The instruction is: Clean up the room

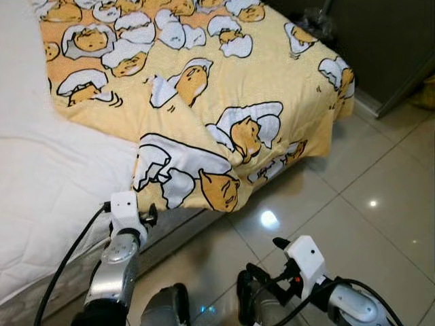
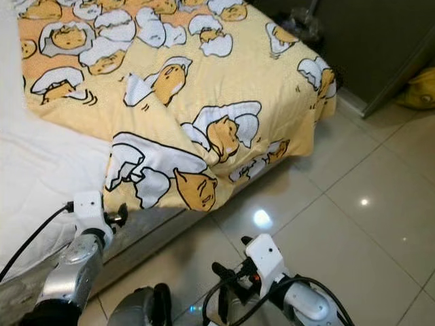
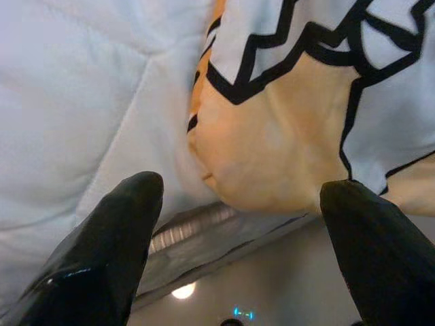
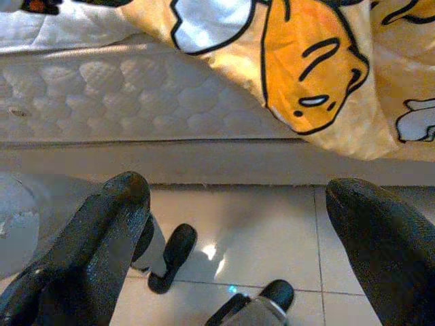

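While I am standing beside the bed (image 1: 41, 204):
Left gripper (image 3: 238, 224): I am raising spread, empty fingers toward the blanket (image 1: 204, 102) corner.
Right gripper (image 4: 238, 224): I am holding fingers apart, empty, over the floor (image 1: 367, 224).

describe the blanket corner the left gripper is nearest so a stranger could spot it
Start at the bed with the white mattress. A yellow blanket with cartoon eggs covers its far end. The corner droops over the mattress edge just ahead of the open left gripper, folded, unlike the flat spread beyond.

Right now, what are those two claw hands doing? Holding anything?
Left gripper: open, empty, fingers spread just below the hanging corner of the yellow blanket.
Right gripper: open, empty, well above the tiled floor.
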